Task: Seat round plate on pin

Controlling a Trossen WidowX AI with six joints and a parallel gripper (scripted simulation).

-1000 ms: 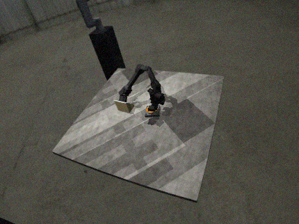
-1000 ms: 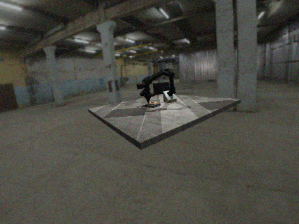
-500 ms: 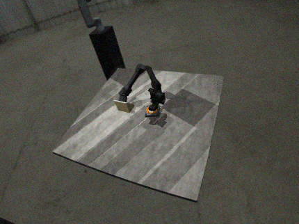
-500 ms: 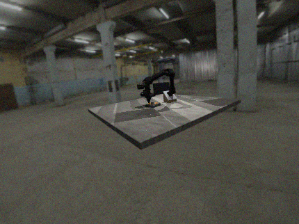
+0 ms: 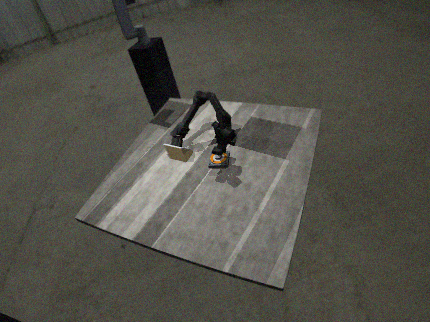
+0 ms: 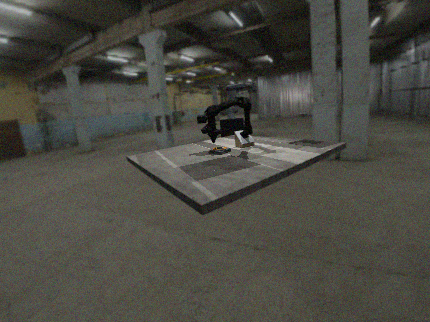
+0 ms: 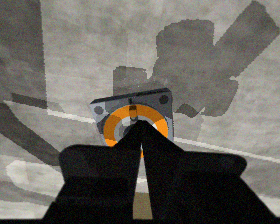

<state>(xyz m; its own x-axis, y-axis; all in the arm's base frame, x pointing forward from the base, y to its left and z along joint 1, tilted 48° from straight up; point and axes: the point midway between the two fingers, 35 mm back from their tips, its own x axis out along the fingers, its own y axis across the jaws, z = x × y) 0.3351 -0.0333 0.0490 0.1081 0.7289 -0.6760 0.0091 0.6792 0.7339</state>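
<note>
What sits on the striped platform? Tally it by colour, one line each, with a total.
Orange: 1, the round plate
Grey: 1, the square base
Black: 1, the robot arm
Tan: 1, the block at the arm's foot
Total: 4

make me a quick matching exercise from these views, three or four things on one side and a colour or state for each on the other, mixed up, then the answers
Things
1. plate
2. base
3. gripper
4. tower

Colour or state
a. grey square with a dark dot at each far corner
b. tall, black, standing off the mat's far edge
c. orange ring
d. fingers shut, tips over the plate, holding nothing

Pairs: 1-c, 2-a, 3-d, 4-b
</note>
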